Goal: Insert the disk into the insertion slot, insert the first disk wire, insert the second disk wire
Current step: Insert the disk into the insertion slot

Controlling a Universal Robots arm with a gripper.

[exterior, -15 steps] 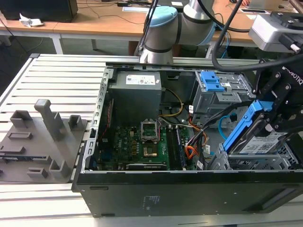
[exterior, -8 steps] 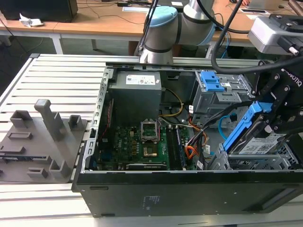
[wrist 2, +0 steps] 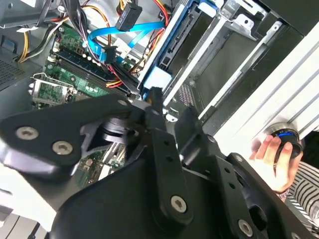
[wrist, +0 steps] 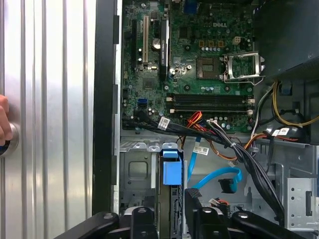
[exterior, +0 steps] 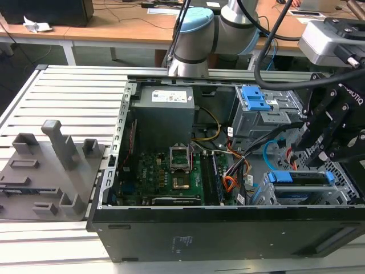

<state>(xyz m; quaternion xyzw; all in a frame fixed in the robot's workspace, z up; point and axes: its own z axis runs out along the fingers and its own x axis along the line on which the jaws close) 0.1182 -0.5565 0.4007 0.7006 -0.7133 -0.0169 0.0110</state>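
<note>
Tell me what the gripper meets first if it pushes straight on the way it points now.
The disk: its blue caddy edge, standing in the insertion slot, lies directly ahead of the gripper. Depth is unclear, so it may already be touching.

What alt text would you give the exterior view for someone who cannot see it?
A black robot tool hangs over the blue-framed disk, which sits in the top of the slot at the exterior view's right of an open computer case. A light blue cable loops beside it.
</note>
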